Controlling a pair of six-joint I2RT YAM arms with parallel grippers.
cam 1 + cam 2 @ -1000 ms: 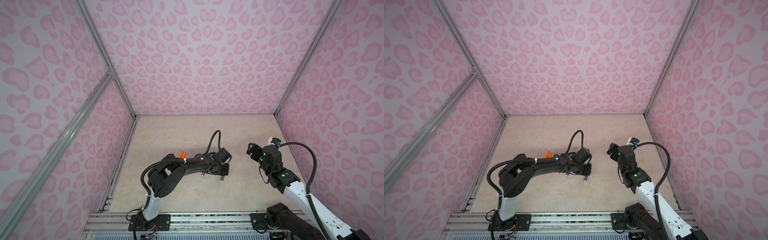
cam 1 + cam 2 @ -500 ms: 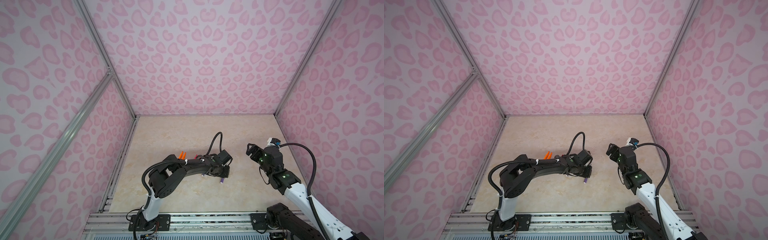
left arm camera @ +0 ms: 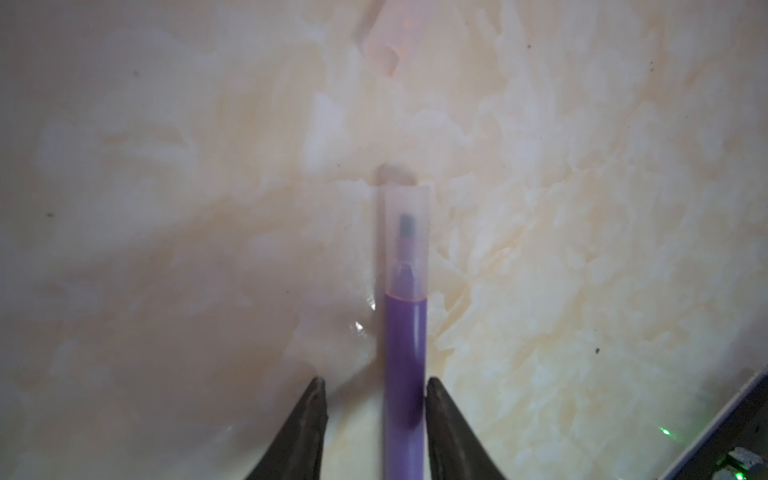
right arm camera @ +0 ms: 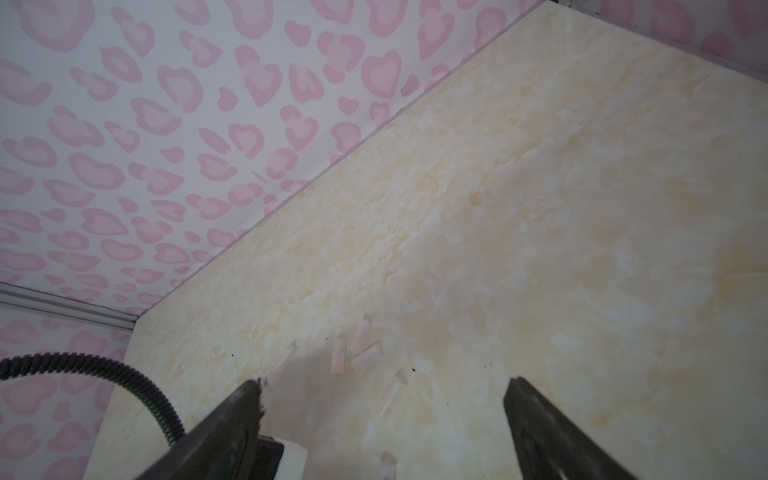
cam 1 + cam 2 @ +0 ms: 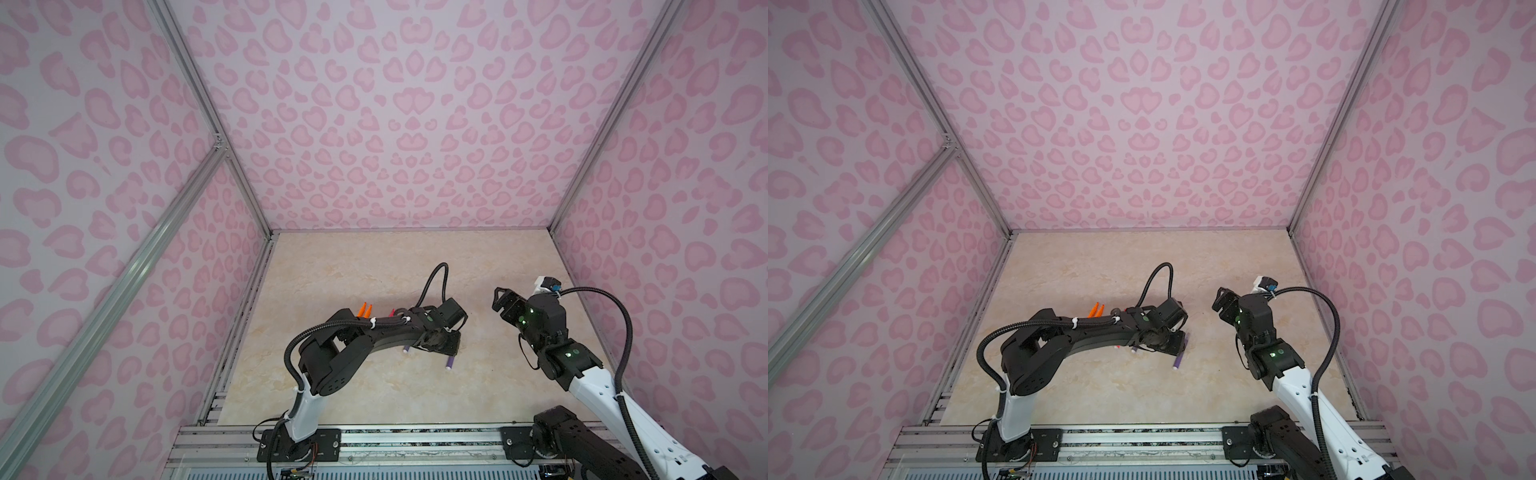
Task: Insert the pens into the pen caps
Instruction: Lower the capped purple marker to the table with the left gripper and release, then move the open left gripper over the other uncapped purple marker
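Purple pen (image 3: 405,353) is seen lying on the marble table (image 3: 582,249), with its tip seated inside a pale cap (image 3: 406,232). It is flanked by the fingers of the left gripper (image 3: 375,380), which are parted wider than the pen. One finger is close against it and a gap is left at the other, so it is not clamped. A second loose cap (image 3: 386,37) lies further along. The right gripper (image 4: 384,386) is spread wide and empty, with several loose caps (image 4: 361,349) scattered on the table in front of it. Two orange pens (image 5: 365,309) are seen behind the left arm (image 5: 374,336) in both top views.
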